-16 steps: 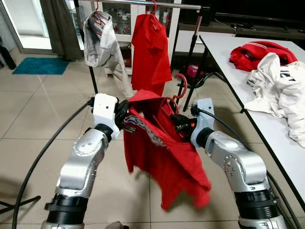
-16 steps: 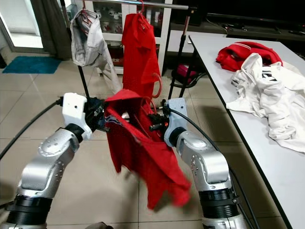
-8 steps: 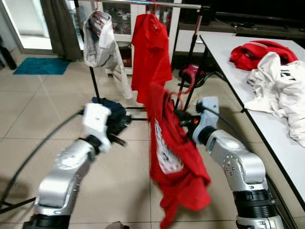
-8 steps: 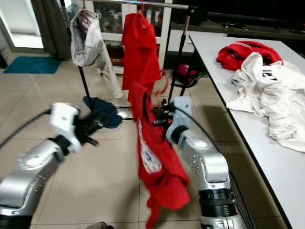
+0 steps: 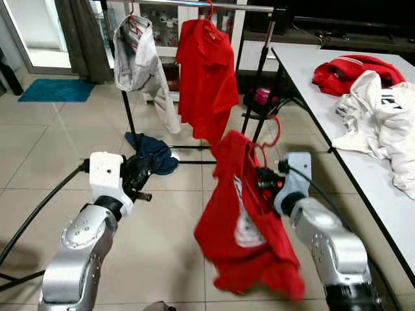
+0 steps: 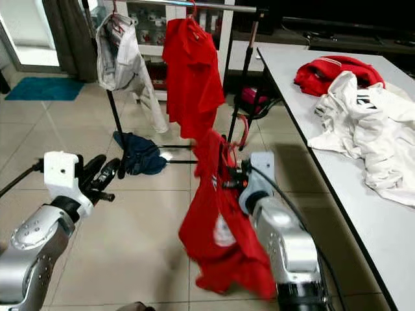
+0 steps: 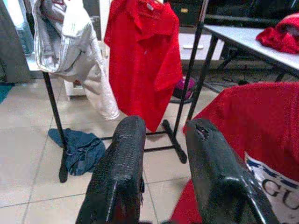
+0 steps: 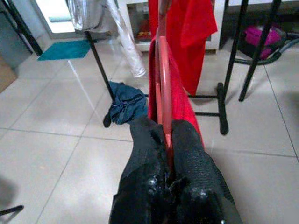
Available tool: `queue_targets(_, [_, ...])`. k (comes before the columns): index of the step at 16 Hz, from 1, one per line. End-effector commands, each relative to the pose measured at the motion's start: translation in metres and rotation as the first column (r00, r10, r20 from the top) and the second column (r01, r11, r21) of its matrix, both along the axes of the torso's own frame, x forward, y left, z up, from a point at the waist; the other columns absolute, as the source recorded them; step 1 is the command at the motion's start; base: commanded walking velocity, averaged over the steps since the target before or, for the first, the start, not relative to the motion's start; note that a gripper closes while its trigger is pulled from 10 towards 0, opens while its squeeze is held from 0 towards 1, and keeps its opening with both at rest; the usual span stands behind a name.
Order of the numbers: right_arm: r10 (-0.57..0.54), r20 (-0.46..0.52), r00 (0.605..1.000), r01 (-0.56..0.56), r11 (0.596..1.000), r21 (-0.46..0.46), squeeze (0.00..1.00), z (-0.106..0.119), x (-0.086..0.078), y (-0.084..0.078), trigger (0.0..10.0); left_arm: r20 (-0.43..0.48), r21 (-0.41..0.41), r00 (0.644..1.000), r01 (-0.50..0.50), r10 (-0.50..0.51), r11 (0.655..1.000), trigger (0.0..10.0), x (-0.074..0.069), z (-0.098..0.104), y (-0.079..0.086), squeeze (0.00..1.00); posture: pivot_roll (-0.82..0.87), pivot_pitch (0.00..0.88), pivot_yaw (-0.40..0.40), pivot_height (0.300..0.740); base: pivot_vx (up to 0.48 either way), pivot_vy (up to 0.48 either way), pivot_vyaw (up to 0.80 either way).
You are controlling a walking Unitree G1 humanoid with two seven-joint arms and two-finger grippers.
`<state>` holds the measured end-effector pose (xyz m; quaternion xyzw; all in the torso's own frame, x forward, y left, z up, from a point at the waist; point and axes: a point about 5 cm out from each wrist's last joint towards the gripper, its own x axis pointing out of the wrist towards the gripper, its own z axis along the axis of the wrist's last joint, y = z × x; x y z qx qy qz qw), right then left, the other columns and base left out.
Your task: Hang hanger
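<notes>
Ahead of my two grippers, in the head views, a clothes rail [image 5: 214, 6] carries a grey jacket [image 5: 139, 61] and a red polo shirt [image 5: 207, 71]. My right gripper [image 5: 264, 183] pinches the red hanger [image 5: 275, 133], whose hook curls up just above my fingers while its red T-shirt [image 5: 243, 227] droops below them, well short of the rail. A white print shows on the shirt front, too blurred here to read. A second ago both my grippers were in that shirt; since then my left gripper [image 5: 139, 176] has let go and swung away to the left, empty, over the beige floor tiles [image 5: 162, 220]. Beyond my left fingers a blue garment [image 5: 152, 152] lies by the rail's foot. Off to the right of my right fingers, a white table [image 5: 337, 110] holds a red heap [image 5: 356, 71] and white clothes [image 5: 382, 123] with dark lettering I cannot read.

Along my left fingers [image 7: 119, 172], spread apart with nothing between them, the held shirt sits just to one side, its print showing the letters "GU".

Along my right fingers [image 8: 189, 168], closed tight on the hanger's thin red bar, the rail's black legs [image 8: 222, 112] and a teal mat [image 8: 65, 49] lie beyond.
</notes>
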<state>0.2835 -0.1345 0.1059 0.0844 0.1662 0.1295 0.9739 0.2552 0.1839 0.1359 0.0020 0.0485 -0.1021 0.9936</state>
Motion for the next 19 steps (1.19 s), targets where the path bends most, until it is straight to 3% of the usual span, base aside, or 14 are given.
queue_targets(1, [0.050, 0.088, 0.995, -0.052, 0.999, 0.018, 0.00, 0.018, 0.001, 0.007, 10.0, 0.031, -0.003, 0.999, 0.020, -0.020, 1.000, 10.0, -0.001, 0.006, -0.004, 0.00, -0.06, 0.000, -0.039, 0.727, 0.000, 0.000, 0.00])
queue_targets(3, [0.192, 0.137, 0.972, -0.193, 0.981, -0.001, 0.00, 0.028, 0.001, 0.014, 10.0, 0.047, -0.017, 0.997, 0.055, -0.054, 0.998, 10.0, -0.001, 0.010, 0.001, 0.00, -0.06, 0.000, -0.031, 0.727, 0.000, 0.000, 0.00])
queue_targets(4, [0.272, 0.158, 0.949, -0.273, 0.962, -0.015, 0.00, 0.033, 0.000, 0.017, 10.0, 0.056, -0.021, 0.994, 0.096, -0.095, 0.995, 10.0, 0.000, 0.013, 0.002, 0.96, -0.06, 0.000, -0.030, 0.727, 0.000, 0.000, 0.00])
queue_targets(5, [0.308, 0.171, 0.936, -0.311, 0.950, -0.015, 0.00, 0.036, -0.001, 0.018, 10.0, 0.063, -0.017, 0.992, 0.110, -0.108, 0.994, 10.0, 0.000, 0.014, 0.005, 1.00, -0.06, 0.000, -0.026, 0.727, 0.000, 0.000, 0.00])
queue_targets(7, [0.442, 0.231, 0.867, -0.451, 0.892, -0.013, 0.00, 0.050, -0.005, 0.023, 10.0, 0.065, 0.050, 0.986, 0.153, -0.157, 0.987, 10.0, 0.001, 0.021, 0.026, 1.00, -0.06, 0.000, -0.027, 0.727, 0.000, 0.000, 0.00])
queue_targets(10, [0.620, 0.257, 0.741, -0.634, 0.772, -0.034, 0.00, 0.062, -0.010, 0.021, 10.0, 0.045, 0.133, 0.969, 0.234, -0.242, 0.963, 10.0, 0.005, 0.040, 0.068, 1.00, -0.05, 0.000, -0.040, 0.727, 0.000, 0.000, 0.00])
queue_targets(12, [0.730, 0.271, 0.628, -0.752, 0.658, -0.029, 0.00, 0.071, -0.018, 0.022, 10.0, -0.042, 0.182, 0.942, 0.336, -0.334, 0.924, 10.0, 0.002, 0.039, 0.083, 1.00, -0.05, 0.000, -0.035, 0.727, 0.000, 0.000, 0.00])
queue_targets(13, [0.770, 0.273, 0.577, -0.796, 0.605, -0.023, 0.00, 0.075, -0.022, 0.022, 10.0, -0.068, 0.186, 0.926, 0.377, -0.371, 0.907, 10.0, 0.001, 0.041, 0.090, 0.86, -0.06, 0.000, -0.028, 0.727, 0.000, 0.000, 0.00])
queue_targets(14, [0.783, 0.274, 0.558, -0.810, 0.585, -0.023, 0.00, 0.076, -0.024, 0.021, 10.0, -0.073, 0.191, 0.920, 0.392, -0.385, 0.900, 10.0, 0.001, 0.043, 0.093, 0.00, -0.06, 0.000, -0.028, 0.727, 0.000, 0.000, 0.00])
queue_targets(16, [0.835, 0.263, 0.483, -0.862, 0.506, -0.026, 0.00, 0.079, -0.028, 0.019, 10.0, -0.069, 0.183, 0.893, 0.450, -0.445, 0.874, 10.0, 0.002, 0.053, 0.098, 0.00, -0.06, 0.000, -0.023, 0.727, 0.000, 0.000, 0.00])
queue_targets(19, [0.870, 0.254, 0.423, -0.896, 0.443, -0.026, 0.00, 0.082, -0.030, 0.018, 10.0, -0.055, 0.202, 0.878, 0.476, -0.475, 0.856, 10.0, 0.005, 0.058, 0.099, 0.00, -0.05, 0.000, -0.023, 0.727, 0.000, 0.000, 0.00])
